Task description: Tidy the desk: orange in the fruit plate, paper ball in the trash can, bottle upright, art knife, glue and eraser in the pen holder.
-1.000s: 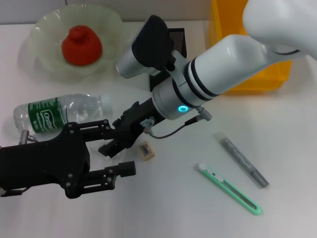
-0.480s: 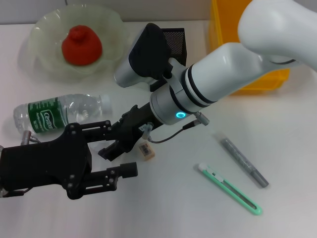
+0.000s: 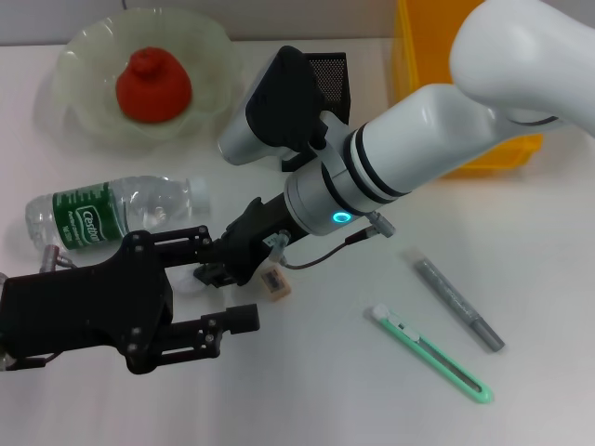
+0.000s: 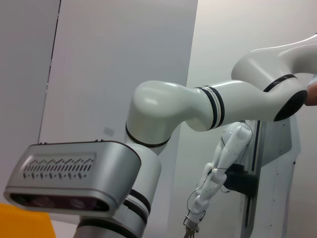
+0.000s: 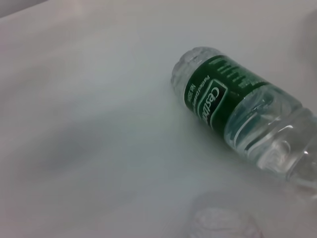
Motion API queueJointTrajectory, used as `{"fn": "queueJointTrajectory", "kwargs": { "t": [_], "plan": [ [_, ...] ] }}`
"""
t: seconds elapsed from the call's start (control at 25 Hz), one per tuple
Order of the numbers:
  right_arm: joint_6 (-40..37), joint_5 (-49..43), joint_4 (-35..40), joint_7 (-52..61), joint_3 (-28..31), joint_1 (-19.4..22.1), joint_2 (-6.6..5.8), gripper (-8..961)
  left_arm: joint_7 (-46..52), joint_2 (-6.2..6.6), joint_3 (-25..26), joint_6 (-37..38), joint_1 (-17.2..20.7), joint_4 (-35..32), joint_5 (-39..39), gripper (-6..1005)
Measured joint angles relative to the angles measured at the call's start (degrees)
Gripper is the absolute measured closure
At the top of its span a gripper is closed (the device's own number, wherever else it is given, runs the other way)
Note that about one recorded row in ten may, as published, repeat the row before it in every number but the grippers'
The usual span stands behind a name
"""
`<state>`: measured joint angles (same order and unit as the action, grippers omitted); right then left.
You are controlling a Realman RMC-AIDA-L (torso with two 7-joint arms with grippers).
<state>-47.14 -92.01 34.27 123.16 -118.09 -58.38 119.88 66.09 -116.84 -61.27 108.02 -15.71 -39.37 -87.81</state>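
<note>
Right gripper [image 3: 223,271] hangs low over the surface, jaws just beside the eraser [image 3: 274,282]; whether they are parted or clenched cannot be told. Left gripper [image 3: 223,279] rests nearby, jaws spread wide and empty. Bottle [image 3: 107,216] lies on its side beyond them.

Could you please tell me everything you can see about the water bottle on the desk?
The bottle is small and made of clear, ribbed plastic, with a dark green label printed in white wrapped around its middle. It lies on its side on the white desk, not upright, in front of the fruit plate. The left gripper sits beside it without holding it.
</note>
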Motion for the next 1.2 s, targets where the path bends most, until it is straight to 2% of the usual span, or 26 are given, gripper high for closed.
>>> {"fn": "queueJointTrajectory", "kwargs": {
  "t": [0.04,0.32,0.52,0.6,0.64,0.68,0.88,1.0,1.04,1.08,1.2],
  "plan": [
    [0.1,0.0,0.2,0.0,0.2,0.1,0.0,521,0.0,-0.01,0.0,0.0,0.0,0.0,0.0,360],
    [0.1,-0.3,0.9,0.0,0.4,1.0,0.0,640,0.0,-0.05,0.0,0.0,0.0,0.0,0.0,360],
    [-0.3,-0.6,4.6,-2.7,2.9,6.0,-0.48,708,0.0,-0.06,0.2,0.1,0.0,0.0,0.0,360],
    [-1.8,-0.6,6.9,-5.1,6.5,9.6,-0.64,725,0.0,-0.05,0.2,0.1,0.1,0.0,0.0,360],
    [-4.3,-0.6,10.0,-8.2,11.0,14.2,-0.8,734,0.0,-0.05,0.2,0.1,0.1,0.0,0.0,360],
    [-4.3,-0.6,10.0,-8.2,11.0,14.2,-0.8,744,0.0,-0.06,0.2,0.1,0.1,0.0,0.0,360],
    [-12.5,-0.7,17.9,-15.2,23.1,25.0,-0.73,789,0.0,-0.12,0.2,0.0,0.2,0.0,0.0,360],
    [-16.5,-0.7,21.0,-18.0,29.5,30.1,-0.47,810,0.0,-0.14,0.2,0.0,0.1,0.0,0.0,360],
    [-18.7,-0.7,21.7,-19.9,33.8,32.8,-0.38,811,0.0,-0.15,0.2,0.0,0.0,0.0,0.0,360],
    [-18.7,-0.7,21.7,-19.9,33.8,32.8,-0.38,811,0.0,-0.17,0.2,0.0,0.0,0.0,0.0,360],
    [-24.3,-0.3,21.9,-23.0,41.9,35.6,-0.3,813,0.0,-0.22,0.2,-0.1,-0.2,0.1,0.0,360]
  ]
}}
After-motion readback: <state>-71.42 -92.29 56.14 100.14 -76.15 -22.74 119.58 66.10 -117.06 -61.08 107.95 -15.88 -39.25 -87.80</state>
